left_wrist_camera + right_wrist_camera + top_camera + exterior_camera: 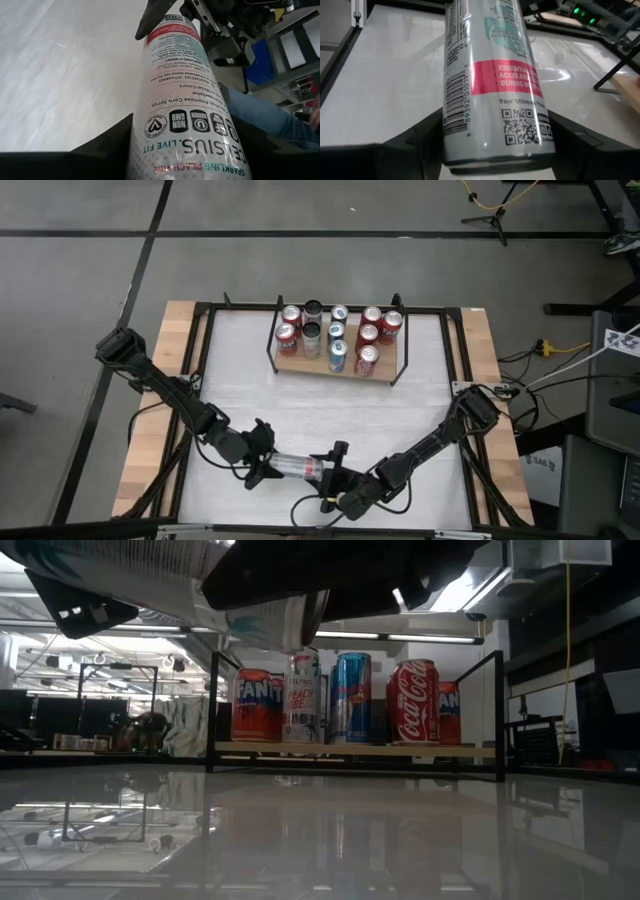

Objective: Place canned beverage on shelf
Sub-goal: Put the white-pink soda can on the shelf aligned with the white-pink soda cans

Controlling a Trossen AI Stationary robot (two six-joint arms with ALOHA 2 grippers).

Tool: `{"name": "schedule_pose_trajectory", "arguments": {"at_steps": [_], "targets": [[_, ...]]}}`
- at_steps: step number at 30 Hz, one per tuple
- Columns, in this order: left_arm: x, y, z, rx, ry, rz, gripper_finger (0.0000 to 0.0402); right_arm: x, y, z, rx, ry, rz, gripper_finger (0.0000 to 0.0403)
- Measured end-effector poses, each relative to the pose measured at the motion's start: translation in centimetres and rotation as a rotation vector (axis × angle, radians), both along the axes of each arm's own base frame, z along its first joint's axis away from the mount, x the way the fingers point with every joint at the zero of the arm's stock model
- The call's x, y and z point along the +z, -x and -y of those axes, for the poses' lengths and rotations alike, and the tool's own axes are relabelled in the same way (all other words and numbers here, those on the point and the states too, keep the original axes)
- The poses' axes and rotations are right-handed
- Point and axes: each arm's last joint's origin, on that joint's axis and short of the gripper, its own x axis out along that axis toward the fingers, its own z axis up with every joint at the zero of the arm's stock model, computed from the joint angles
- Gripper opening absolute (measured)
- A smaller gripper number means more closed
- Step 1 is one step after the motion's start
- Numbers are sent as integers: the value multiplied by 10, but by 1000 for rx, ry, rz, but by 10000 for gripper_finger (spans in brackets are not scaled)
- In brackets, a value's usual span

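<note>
A slim white can (296, 467) with a pink band lies level in the air above the table's near edge, between my two grippers. My left gripper (262, 463) is shut on its left end and my right gripper (335, 478) on its right end. In the low view the can (262, 618) shows high up, clear of the tabletop. At the table's far side stands the shelf (335, 370), a small wooden board with black rod brackets that carries several upright cans. My left gripper pinches the can's left end (185, 145) between its two fingers, one on each side of the round wall. The fingers (107, 142) come slanting down from the table's left and lie along the can. The can is lifted clear and lies about level. My right gripper pinches the can's right end, by the QR code (520, 132), between its two fingers (407, 147), one on each side of the wall. They come slanting down from the table's right and lie along the can. The can hangs clear of the table.
Red, blue and silver cans (335, 698) fill most of the shelf board (350, 750). Black frame rails (200, 380) run along the table's sides. White tabletop (330, 420) lies bare between the shelf and my grippers.
</note>
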Motion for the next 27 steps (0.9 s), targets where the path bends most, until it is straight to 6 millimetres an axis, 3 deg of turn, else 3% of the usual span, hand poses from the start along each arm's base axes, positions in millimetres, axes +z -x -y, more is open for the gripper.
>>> {"name": "schedule_pose_trajectory", "arguments": {"at_steps": [19, 23, 27], "targets": [[0, -3, -4, -74, 19, -16, 242, 3, 0, 1, 46, 2, -27, 368], [1, -7, -9, -111, 34, -28, 242, 16, 5, 0, 95, 60, -43, 373], [14, -16, -18, -158, 32, -89, 242, 34, 13, 2, 136, 70, -66, 374]]}}
